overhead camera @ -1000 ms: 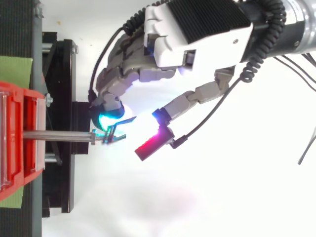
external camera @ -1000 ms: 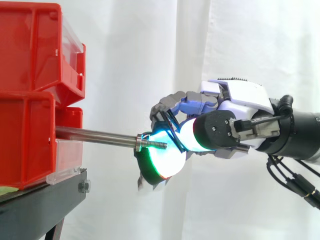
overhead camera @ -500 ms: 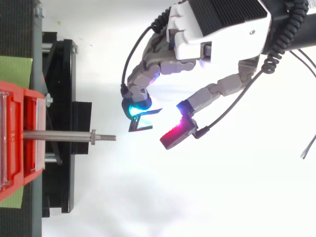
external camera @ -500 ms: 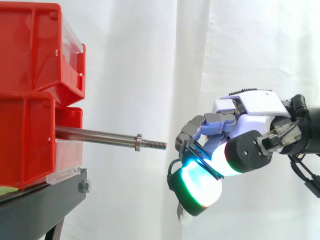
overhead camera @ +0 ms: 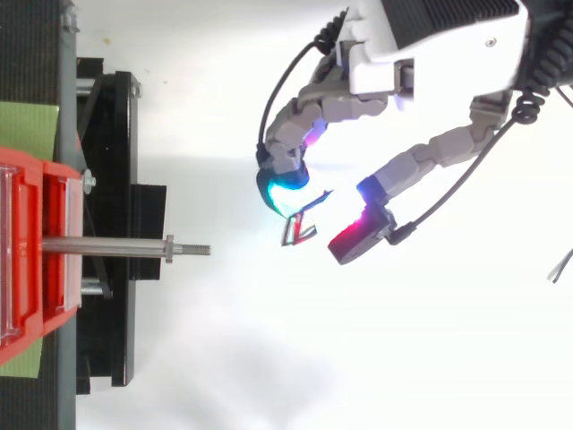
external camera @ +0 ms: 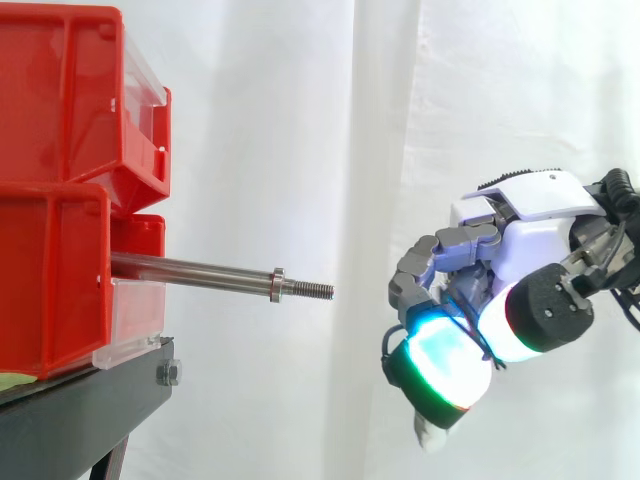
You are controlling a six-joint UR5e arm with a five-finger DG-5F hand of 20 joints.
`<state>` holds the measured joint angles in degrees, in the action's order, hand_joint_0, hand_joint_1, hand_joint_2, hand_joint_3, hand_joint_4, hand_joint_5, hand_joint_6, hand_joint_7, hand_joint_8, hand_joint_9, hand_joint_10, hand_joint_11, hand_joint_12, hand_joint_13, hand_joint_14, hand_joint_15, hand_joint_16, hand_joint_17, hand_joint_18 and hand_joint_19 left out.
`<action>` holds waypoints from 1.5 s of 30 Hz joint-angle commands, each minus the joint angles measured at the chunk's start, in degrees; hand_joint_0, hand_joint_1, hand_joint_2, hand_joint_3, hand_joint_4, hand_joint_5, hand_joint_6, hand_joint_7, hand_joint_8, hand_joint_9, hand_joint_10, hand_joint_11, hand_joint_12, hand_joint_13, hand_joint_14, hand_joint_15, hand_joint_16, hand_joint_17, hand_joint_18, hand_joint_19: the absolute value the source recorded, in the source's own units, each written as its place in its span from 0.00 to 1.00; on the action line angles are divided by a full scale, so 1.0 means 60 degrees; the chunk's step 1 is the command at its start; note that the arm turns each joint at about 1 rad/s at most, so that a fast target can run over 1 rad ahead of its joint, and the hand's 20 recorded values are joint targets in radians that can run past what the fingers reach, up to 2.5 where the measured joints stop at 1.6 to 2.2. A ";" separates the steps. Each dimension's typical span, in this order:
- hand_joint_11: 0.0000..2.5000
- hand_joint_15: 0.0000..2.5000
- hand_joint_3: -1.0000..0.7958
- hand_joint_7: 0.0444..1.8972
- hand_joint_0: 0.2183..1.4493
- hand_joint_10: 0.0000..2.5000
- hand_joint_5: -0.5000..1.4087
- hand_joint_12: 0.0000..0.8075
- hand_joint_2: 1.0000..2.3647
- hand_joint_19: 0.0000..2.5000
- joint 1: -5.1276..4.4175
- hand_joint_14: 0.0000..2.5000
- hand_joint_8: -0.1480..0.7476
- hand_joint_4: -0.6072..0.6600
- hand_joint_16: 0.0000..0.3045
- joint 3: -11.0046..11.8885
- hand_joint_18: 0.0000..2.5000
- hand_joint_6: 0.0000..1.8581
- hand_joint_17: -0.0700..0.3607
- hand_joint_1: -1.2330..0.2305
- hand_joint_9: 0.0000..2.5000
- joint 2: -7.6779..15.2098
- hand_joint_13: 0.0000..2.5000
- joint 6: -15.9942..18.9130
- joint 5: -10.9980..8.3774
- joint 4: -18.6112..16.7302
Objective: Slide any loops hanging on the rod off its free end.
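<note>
The steel rod [external camera: 200,274] sticks out to the right from the red bins [external camera: 55,200]. Its threaded free end [overhead camera: 199,250] is bare beyond a small collar, and nothing hangs on it. My hand [external camera: 530,245] hovers to the right of the tip and a little lower, well clear of it. Its fingers are curled, and a small dark wire loop [overhead camera: 299,229] hangs at a cyan-glowing fingertip [overhead camera: 285,193], apart from the red-glowing thumb pad [overhead camera: 358,237]. In the side view the loop [external camera: 468,332] shows as thin black lines across the glowing pads.
The red bins [overhead camera: 25,260] are stacked on a black stand [external camera: 90,400] at the left, with a green patch [overhead camera: 27,125] behind them. A white curtain hangs behind everything. Open space lies between the rod's tip and my hand.
A second ago the loop was at the rod's threaded end in my fingers. My hand has since drawn back to the right and downward with the loop, leaving the rod bare.
</note>
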<state>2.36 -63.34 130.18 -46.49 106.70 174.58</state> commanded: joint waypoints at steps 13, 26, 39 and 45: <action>0.14 0.07 0.31 0.44 0.36 0.01 0.15 0.34 0.00 0.14 -0.0394 0.00 0.45 0.50 0.13 -0.0005 0.33 0.49 0.36 0.33 0.33 -0.0413 0.34 0.3060 -0.1772 0.1109; 0.15 0.08 0.30 0.45 0.35 0.00 0.15 0.34 0.00 0.14 -0.0570 0.00 0.46 0.52 0.13 -0.0005 0.33 0.49 0.36 0.34 0.33 -0.0413 0.35 0.4261 -0.2256 0.1373; 0.15 0.08 0.29 0.51 0.30 0.00 0.18 0.34 0.00 0.16 -0.0628 0.00 0.46 0.52 0.13 0.0010 0.33 0.45 0.36 0.44 0.36 -0.0574 0.35 0.4423 -0.2285 0.1842; 0.14 0.09 0.30 0.54 0.30 0.00 0.19 0.33 0.00 0.16 -0.0643 0.00 0.46 0.53 0.13 0.0010 0.33 0.43 0.36 0.47 0.37 -0.0574 0.35 0.4452 -0.2314 0.1842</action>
<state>-1.43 -63.31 126.76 -19.91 92.87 185.59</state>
